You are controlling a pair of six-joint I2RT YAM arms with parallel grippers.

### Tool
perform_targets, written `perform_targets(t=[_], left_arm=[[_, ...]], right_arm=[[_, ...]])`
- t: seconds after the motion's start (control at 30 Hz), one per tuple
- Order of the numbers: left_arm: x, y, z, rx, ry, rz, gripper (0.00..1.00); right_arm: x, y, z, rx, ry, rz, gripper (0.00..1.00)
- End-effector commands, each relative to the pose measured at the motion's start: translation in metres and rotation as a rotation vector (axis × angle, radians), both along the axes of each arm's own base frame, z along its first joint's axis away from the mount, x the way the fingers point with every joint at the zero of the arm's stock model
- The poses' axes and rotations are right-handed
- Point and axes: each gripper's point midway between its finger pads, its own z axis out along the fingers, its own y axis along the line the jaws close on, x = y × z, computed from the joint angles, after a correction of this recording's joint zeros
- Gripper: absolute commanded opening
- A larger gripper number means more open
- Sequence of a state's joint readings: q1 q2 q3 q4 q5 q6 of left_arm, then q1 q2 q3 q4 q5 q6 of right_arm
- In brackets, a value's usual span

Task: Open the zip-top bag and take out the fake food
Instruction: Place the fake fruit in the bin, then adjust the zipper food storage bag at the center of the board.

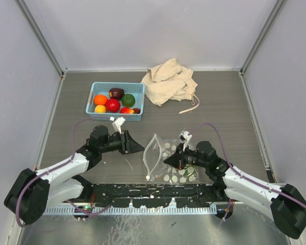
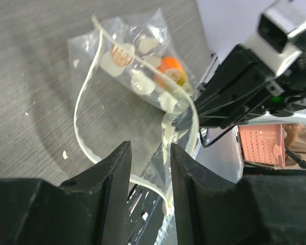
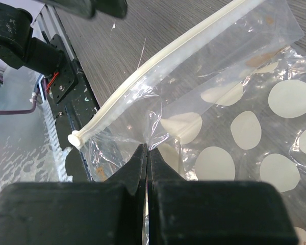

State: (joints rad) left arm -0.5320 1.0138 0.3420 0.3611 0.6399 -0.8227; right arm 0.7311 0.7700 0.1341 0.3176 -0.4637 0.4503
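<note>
Right gripper [image 3: 147, 149] clamps thin film of the zip-top bag [image 3: 234, 117]; left gripper [image 2: 150, 149], jaws apart, holds nothing. Slick film may slip loose if tugged.

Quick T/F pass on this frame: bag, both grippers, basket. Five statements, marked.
1. The zip-top bag has its zip strips parted. True.
2. The right gripper is shut on the bag's plastic. True.
3. The left gripper is fully shut. False: a gap shows between its fingers.
4. The bag is empty. False: an orange piece sits inside.
5. The blue basket holds nothing. False: several plastic fruits lie in it.
</note>
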Motion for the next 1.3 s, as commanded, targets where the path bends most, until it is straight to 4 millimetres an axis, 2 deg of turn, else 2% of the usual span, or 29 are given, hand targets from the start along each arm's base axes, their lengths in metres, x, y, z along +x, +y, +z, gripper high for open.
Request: perform_targets(t=[0.0,0.17,0.37,0.67,0.7,0.87,0.93,0.97,1.13,1.27], left_arm=[[0.000,-0.017,-0.008,0.006,-0.030,-0.032,0.36],[-0.005,-0.041,-0.011,-0.038,-0.025,-0.102,0.31],[-0.016,-0.067,-0.032,-0.005,0.008,-0.174,0.30],[-0.031,-0.091,-0.050,-0.014,0.005,-0.232,0.39],[-0.030,-0.092,-0.054,-0.012,-0.009,-0.232,0.40],[-0.029,-0.091,-0.074,-0.016,-0.104,-0.250,0.41],[-0.031,-0.092,-0.082,-0.004,-0.116,-0.273,0.41],[-0.032,-0.091,-0.087,0.005,-0.112,-0.273,0.40],[-0.032,-0.086,-0.086,0.012,-0.156,-0.249,0.40],[-0.035,-0.087,-0.086,0.022,-0.179,-0.246,0.40]], right_arm=[[0.007,0.004,0.017,0.036,-0.055,-0.005,0.01],[0.007,0.004,0.018,0.034,-0.054,-0.007,0.01],[0.006,0.002,0.019,0.037,-0.058,-0.015,0.02],[0.002,0.007,0.022,0.048,-0.033,0.016,0.03],[0.003,0.007,0.021,0.048,-0.031,0.015,0.05],[0.005,0.002,0.011,0.042,-0.049,-0.012,0.31],[0.004,0.001,0.013,0.054,-0.063,-0.018,0.37],[0.005,0.000,0.016,0.062,-0.076,-0.026,0.40],[0.009,-0.013,0.028,0.092,-0.134,-0.103,0.56],[0.023,-0.035,0.049,0.069,-0.203,-0.244,0.60]])
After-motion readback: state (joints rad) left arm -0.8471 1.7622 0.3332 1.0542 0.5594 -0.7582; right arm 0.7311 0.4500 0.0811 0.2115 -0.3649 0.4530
